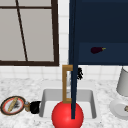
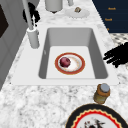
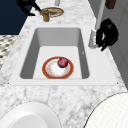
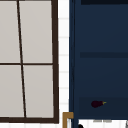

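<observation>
— While the left hand [image 2: 116, 56] is held open, fingers spread, is anything gripped?
— Nothing. The small amber glass jar with a grey lid [image 2: 102, 93], set on the counter beside the sink, could be toppled if brushed sideways. The right hand [image 3: 107, 33] is seen by the grey metal faucet [image 3: 93, 40].

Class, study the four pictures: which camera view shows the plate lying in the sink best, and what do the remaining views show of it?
The left side view shows the plate best: whole red rim, a dark red round item on it, flat in the sink. The right side view shows it nearly as well. In the front view a red ball covers that spot.
</observation>
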`<state>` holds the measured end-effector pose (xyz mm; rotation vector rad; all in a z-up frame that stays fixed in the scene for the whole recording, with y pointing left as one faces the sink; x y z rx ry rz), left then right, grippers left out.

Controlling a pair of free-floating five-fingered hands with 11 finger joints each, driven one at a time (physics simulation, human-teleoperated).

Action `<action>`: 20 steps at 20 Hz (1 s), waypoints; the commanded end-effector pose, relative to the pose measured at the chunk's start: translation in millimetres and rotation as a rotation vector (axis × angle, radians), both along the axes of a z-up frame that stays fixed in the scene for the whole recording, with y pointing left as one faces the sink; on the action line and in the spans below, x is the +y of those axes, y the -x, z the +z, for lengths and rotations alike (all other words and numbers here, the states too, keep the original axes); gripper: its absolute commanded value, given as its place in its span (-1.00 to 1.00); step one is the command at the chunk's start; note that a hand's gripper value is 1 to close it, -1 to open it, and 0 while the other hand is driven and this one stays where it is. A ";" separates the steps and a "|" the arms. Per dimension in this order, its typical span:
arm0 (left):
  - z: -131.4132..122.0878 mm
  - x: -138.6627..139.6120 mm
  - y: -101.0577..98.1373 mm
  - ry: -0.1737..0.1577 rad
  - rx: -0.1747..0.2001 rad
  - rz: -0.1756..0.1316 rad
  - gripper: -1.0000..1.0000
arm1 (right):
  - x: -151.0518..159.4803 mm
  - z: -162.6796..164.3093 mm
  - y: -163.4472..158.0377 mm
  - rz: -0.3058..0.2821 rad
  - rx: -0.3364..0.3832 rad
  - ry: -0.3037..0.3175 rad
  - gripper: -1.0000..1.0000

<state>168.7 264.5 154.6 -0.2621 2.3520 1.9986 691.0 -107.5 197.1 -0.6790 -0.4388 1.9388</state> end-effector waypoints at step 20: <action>0.0 0.0 0.0 0.000 0.000 0.000 0.00 | 105.0 -6.7 -9.3 -0.029 0.033 0.567 1.00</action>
